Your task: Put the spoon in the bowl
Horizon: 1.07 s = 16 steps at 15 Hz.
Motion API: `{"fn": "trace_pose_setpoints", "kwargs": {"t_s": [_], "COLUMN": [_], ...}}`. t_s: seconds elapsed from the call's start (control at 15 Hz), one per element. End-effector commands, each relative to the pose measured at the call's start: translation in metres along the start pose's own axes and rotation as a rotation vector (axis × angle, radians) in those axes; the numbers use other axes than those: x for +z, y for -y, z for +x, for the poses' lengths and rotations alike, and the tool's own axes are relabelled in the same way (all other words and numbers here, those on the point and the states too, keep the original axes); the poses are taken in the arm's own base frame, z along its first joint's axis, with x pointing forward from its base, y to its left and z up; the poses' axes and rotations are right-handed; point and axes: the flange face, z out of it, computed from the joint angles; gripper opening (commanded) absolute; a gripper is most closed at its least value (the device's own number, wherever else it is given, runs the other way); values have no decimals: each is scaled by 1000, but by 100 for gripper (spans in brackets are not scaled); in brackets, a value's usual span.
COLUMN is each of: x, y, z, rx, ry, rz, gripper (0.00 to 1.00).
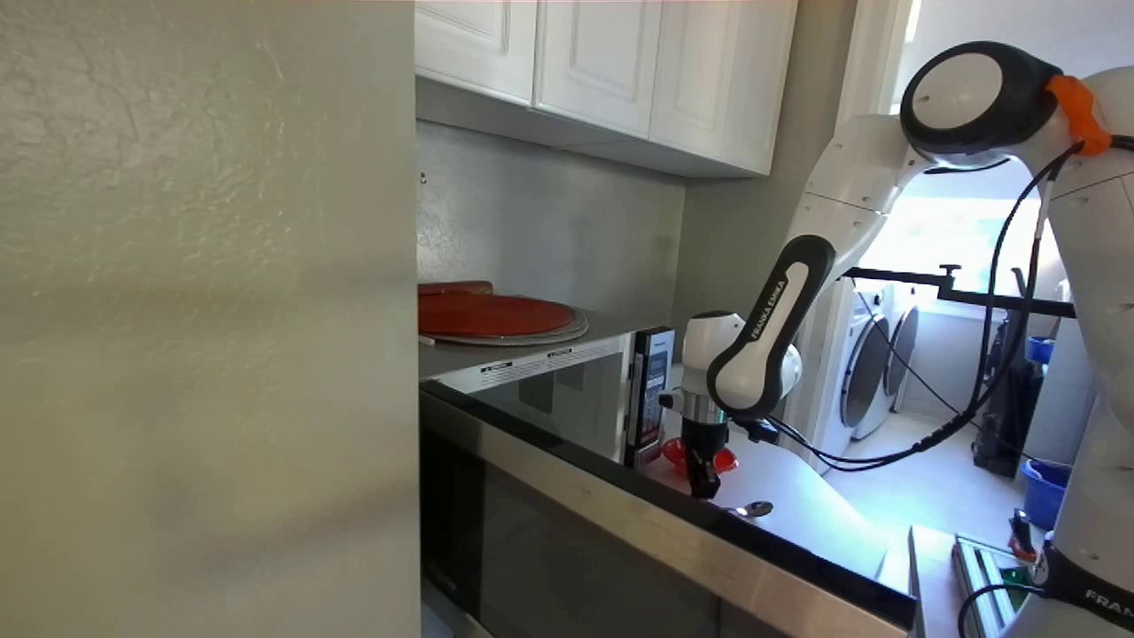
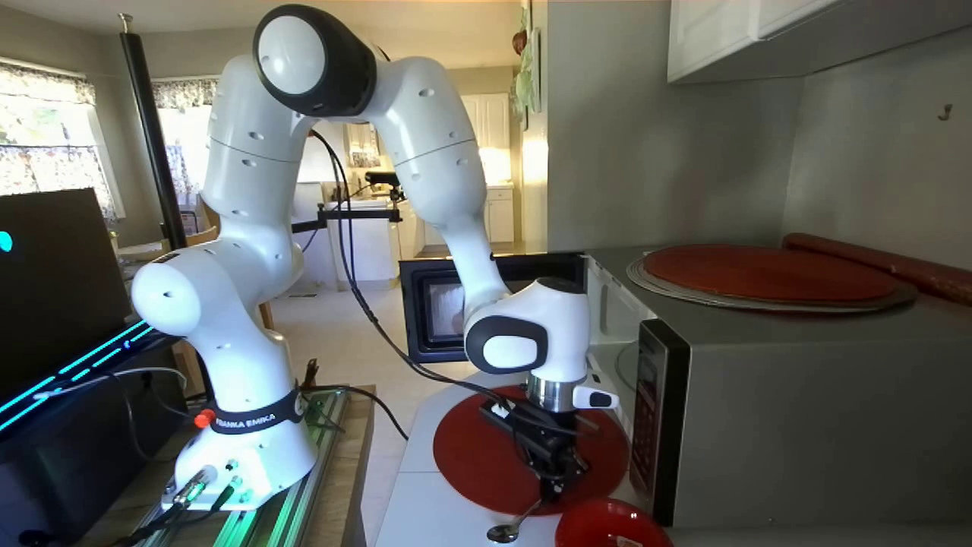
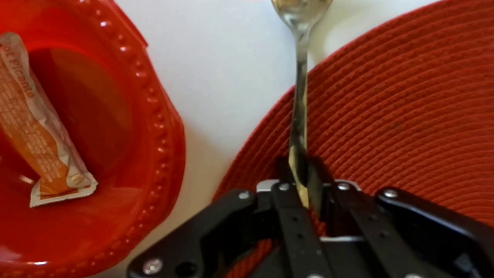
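Observation:
The metal spoon [image 3: 302,58] lies with its handle over the edge of a red woven mat and its head past the mat, over the white surface. My gripper [image 3: 303,175] is closed round the handle's end. The spoon's head shows in both exterior views [image 1: 757,509] [image 2: 503,533]. I cannot tell whether the head touches the table. The red bowl [image 3: 164,154] stands beside the mat, left of the gripper in the wrist view, with an orange and white packet in it. In both exterior views the bowl [image 1: 726,461] [image 2: 607,524] is close to the gripper [image 1: 704,487] [image 2: 550,490].
The round red mat [image 2: 471,463] lies under the gripper. A microwave [image 2: 820,433] stands beside the bowl, its door [image 1: 567,523] swung open near the arm. Another red mat [image 2: 767,272] and a red roll [image 2: 881,262] lie on top of the microwave. Cables hang along the arm.

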Motion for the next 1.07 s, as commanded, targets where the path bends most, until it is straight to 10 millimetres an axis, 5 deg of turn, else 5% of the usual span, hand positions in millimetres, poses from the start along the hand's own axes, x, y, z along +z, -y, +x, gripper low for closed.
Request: {"fn": "trace_pose_setpoints", "kwargs": {"t_s": [0.0,0.67,1.0], "x": [6,-64,-78], "y": [1,37,29], "z": [1,34,30], "rx": [-2,-285,-362], "ry": [4,-23,47], "rz": [31,34,55], "gripper": [4,4,4]}}
